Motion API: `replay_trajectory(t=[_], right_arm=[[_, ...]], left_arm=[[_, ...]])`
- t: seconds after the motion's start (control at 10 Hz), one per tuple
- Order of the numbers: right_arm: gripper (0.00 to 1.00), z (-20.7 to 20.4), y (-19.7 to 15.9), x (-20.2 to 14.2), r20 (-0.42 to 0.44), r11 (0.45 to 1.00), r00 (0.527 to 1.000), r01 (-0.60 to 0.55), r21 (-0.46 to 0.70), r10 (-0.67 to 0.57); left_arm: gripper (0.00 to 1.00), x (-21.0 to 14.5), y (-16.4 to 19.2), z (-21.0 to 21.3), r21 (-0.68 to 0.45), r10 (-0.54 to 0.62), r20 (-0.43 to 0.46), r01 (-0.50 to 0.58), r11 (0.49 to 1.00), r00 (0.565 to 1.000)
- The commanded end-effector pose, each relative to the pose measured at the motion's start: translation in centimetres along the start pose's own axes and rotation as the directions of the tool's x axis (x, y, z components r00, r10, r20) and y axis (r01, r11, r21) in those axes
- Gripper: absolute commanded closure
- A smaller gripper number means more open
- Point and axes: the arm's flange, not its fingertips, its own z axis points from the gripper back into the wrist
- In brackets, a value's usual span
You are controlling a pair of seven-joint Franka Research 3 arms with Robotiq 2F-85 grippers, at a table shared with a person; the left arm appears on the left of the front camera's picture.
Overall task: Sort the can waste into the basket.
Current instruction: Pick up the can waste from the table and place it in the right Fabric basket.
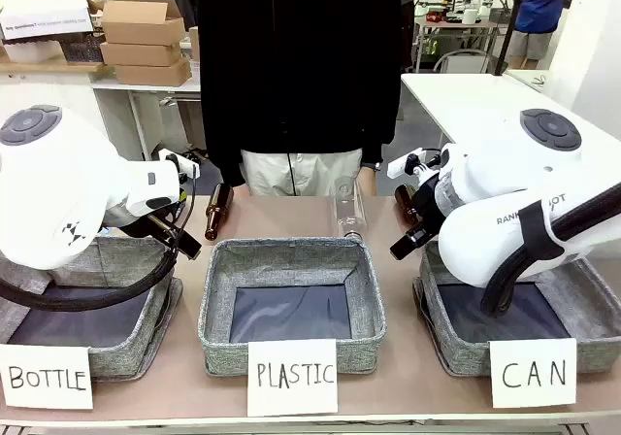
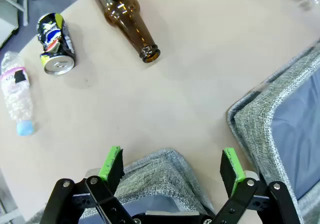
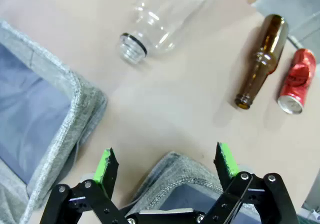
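Note:
A dented black can (image 2: 56, 44) with coloured print lies on its side on the table, far ahead of my left gripper (image 2: 172, 165). That gripper is open and hovers over the corner of the grey basket marked BOTTLE (image 2: 160, 176). A crushed red can (image 3: 297, 81) lies beside a brown bottle (image 3: 262, 59), ahead and to the right of my right gripper (image 3: 167, 163). The right gripper is open, with nothing between its fingers, above the far corner of the basket (image 1: 456, 343) marked by the CAN card (image 1: 533, 373).
The PLASTIC basket (image 1: 289, 304) stands in the middle. A brown bottle (image 2: 127, 21), a small clear bottle (image 2: 17, 94) and a larger clear bottle (image 3: 165, 19) lie on the table's far half. A person (image 1: 301, 66) stands at the far edge.

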Motion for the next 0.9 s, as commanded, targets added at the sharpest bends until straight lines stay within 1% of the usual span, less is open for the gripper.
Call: replay_trajectory(t=[0.0,0.8], right_arm=[[0.00,0.00,0.00,0.00,0.000,1.000,1.000,0.000,0.000,0.000],[0.00,0.00,0.00,0.00,0.000,1.000,1.000,0.000,0.000,0.000]], left_arm=[[0.00,0.00,0.00,0.00,0.000,0.000,0.000,0.000,1.000,1.000],[0.00,0.00,0.00,0.00,0.000,0.000,0.000,0.000,1.000,1.000]])
